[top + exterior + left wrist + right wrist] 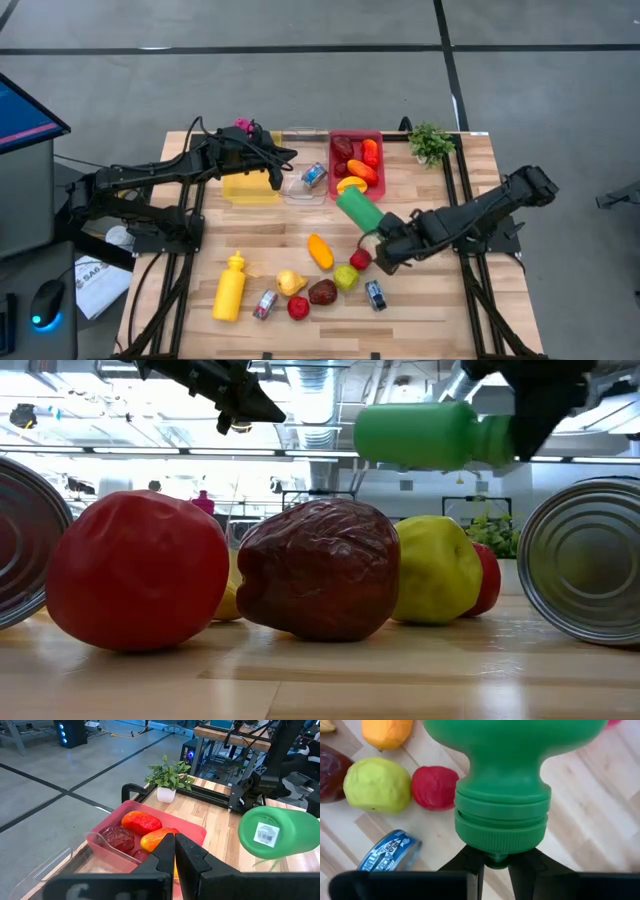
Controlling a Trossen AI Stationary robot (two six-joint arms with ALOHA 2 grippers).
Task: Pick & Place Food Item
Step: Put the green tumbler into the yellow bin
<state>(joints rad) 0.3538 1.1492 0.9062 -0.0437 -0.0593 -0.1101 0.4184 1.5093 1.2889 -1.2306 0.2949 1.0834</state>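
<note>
The green bottle (358, 211) is what you hold in the right gripper (381, 243): the jaws are clamped on its cap end, and the body sticks straight out ahead of them, lifted clear of the wooden table (440, 300). In your right wrist view the green bottle's ribbed cap (502, 822) sits right at the fingertips (470, 862), with the nozzle tip pinched between them. Below the jaws, on the table, you see a lime-green fruit (378, 785), a small red fruit (434, 788) just beside it, and a blue-labelled can (390, 851) lying on its side near both.

The high view gives you what the wrist cannot: the bottle's far end points toward the red bin (356, 160), which holds red and orange pieces, and lies close to that bin's near edge. The left gripper (277, 177) hangs with its jaws together over a yellow container (249, 187), well apart from the bottle.

The low view shows you the lift: the bottle (420, 434) hangs level, high above a red tomato (137, 568), a dark red wrinkled fruit (322, 567) and the lime-green fruit (435, 568).

Your left wrist view alone shows the bottle's white label (265, 833), and a potted plant (169, 776) past the bin (125, 847).
</note>
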